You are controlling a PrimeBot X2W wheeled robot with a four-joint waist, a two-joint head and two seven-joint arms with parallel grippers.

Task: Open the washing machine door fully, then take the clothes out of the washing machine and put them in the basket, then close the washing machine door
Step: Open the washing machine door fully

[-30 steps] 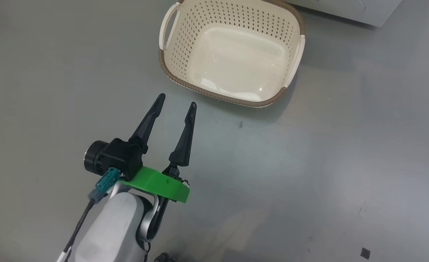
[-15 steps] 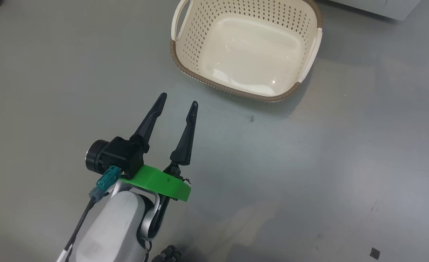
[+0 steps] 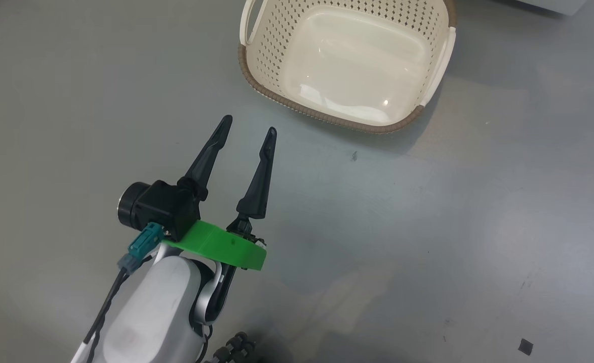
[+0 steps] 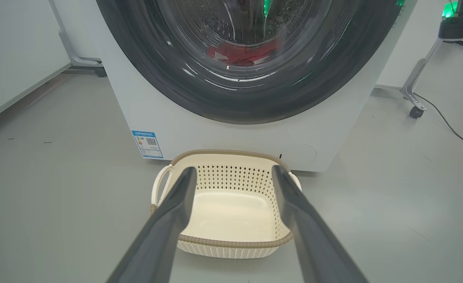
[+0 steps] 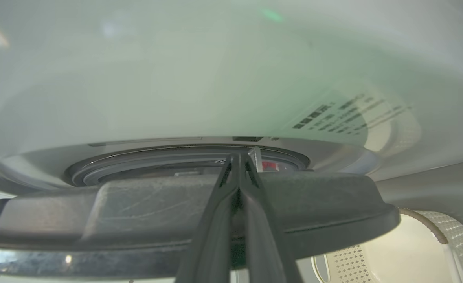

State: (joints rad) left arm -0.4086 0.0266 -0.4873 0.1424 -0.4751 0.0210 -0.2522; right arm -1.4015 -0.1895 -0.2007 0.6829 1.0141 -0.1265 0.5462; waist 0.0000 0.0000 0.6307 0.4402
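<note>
**Head view:** The left gripper point(image 3: 248, 127) is seen at the lower left, released, with its two fingers spread and held above the grey floor point(image 3: 478, 227). The basket point(image 3: 327, 117) stands on the floor farther off and to the right, apart from the fingertips, and its glossy bottom is seen whole. A white corner of the machine point(image 3: 561, 5) is caught at the far right.

**Left wrist view:** The basket is framed between the spread fingers and stands just in front of the machine. The black-rimmed door point(image 4: 168, 70) is above it. The red clothes point(image 4: 247, 53) are seen through the door's glass, lying in the drum. A blue sticker point(image 4: 147, 144) is placed low on the left of the machine's front. A wheeled stand point(image 4: 414, 88) is seen to the right.

**Right wrist view:** The right gripper point(image 5: 239, 157) is clenched, its fingers pressed together and laid across the dark edge of the door. Whether the edge is touched cannot be told. A gap is seen between the door and the machine's front. In that gap a grey gasket point(image 5: 176, 165) and a red scrap of the clothes are shown. The basket is seen at the lower right.
</note>
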